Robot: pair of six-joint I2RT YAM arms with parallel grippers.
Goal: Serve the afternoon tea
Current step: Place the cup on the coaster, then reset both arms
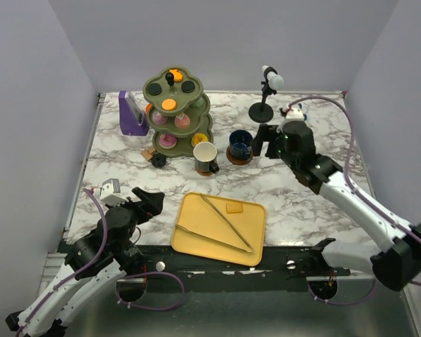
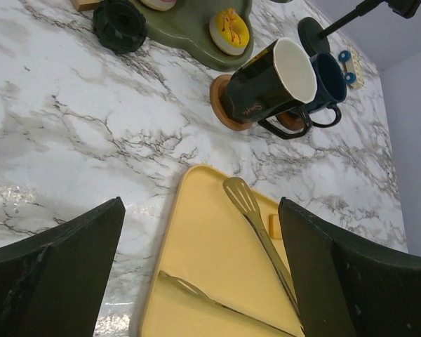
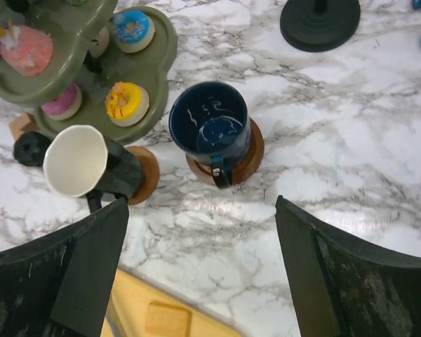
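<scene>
Mug (image 3: 212, 130), dark-blue glazed, sitting on round brown coaster (image 3: 255, 151), nine o'clock of right gripper (image 3: 200, 210); its jaws, and left gripper's (image 2: 200, 207), standing apart.

**Left arm** (image 1: 91, 260): white links, black joints. Folded low and close to its base at the near left, with the wrist aimed forward and slightly right.

**Left gripper** (image 1: 149, 199): black, two-finger type. The jaws are spread wide with nothing between them. In the left wrist view, its fingers (image 2: 56, 274) fill the two lower corners, tips angled upward and inward.

**Right arm** (image 1: 358, 210): white links, black joints. Stretched far forward and leftward from its base at the near right, with the elbow raised.

**Right gripper** (image 1: 262, 142): black, two-finger type, pointing down and left. The jaws are parted wide and hold nothing. In the right wrist view, its fingers (image 3: 63, 281) stand well apart at the lower edge.
</scene>
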